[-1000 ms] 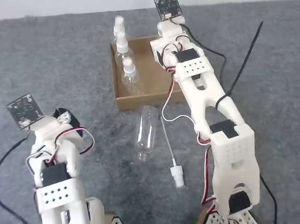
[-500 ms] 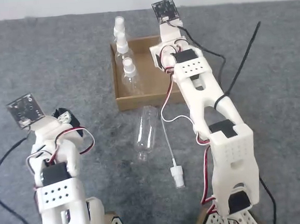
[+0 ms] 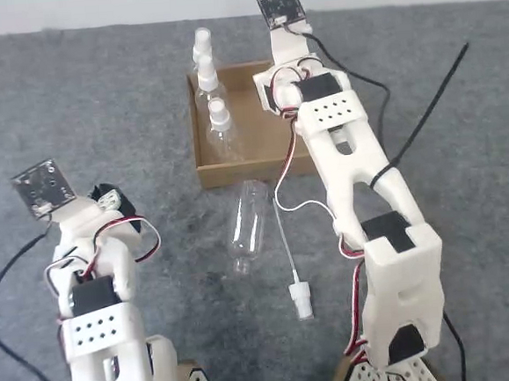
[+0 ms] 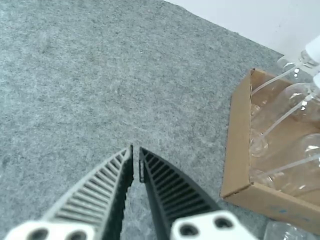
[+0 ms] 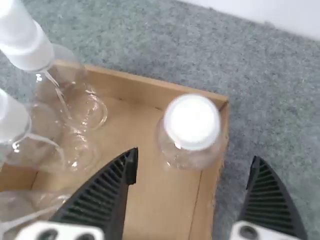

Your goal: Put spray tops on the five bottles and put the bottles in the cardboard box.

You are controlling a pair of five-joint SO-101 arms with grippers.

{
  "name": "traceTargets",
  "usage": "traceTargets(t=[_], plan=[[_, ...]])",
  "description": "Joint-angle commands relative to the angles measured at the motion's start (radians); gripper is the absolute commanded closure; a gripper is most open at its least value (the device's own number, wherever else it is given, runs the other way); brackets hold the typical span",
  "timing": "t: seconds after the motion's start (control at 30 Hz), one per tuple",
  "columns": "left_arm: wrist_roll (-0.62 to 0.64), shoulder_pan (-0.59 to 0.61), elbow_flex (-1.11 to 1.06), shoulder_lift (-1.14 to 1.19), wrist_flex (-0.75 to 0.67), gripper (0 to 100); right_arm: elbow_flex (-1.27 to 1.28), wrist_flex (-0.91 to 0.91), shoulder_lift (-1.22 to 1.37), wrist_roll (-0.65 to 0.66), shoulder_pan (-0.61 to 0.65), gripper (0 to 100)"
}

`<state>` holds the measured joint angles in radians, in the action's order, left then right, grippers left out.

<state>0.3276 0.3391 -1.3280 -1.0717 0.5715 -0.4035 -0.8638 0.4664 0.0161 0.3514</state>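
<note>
On a grey carpeted tabletop below a pale wall, we find the right gripper poised over the far right corner of the cardboard box, its jaws spread wide with a capped bottle standing upright between and below them, touched by neither. Three more capped bottles line the opposite side of the box. The left gripper hangs over bare carpet well to the box's left, jaws pressed together on nothing. The work left, by our reading, lies back toward the arm bases: the last bottle rests on its side just outside the box's near wall, uncapped, its long axis running from the box toward the bases and its open neck at the base end. Its spray top lies just beside it on the right arm's side, tube pointing toward the box. The pair sit between the two arms, so either could reach them by drawing back.
</note>
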Motion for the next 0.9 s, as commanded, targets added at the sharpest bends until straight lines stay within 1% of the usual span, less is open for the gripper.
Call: traceTargets(t=[0.0, 0.23, 0.43, 0.6, 0.87], plan=[[-0.011, 0.006, 0.007, -0.014, -0.032, 99, -0.040, -0.053, -0.130, -0.011, 0.024, 71.2], [-0.011, 0.006, 0.007, -0.014, -0.032, 99, -0.040, -0.157, -0.202, -0.012, 0.024, 71.3], [-0.011, 0.008, 0.007, -0.014, -0.032, 99, -0.040, -0.269, -0.303, -0.091, 0.022, 71.3], [-0.011, 0.008, 0.007, -0.014, -0.032, 99, -0.040, -0.367, -0.381, -0.095, 0.039, 71.3], [-0.012, 0.008, 0.007, -0.014, -0.032, 99, -0.040, -0.519, -0.406, -0.095, 0.079, 71.3]])
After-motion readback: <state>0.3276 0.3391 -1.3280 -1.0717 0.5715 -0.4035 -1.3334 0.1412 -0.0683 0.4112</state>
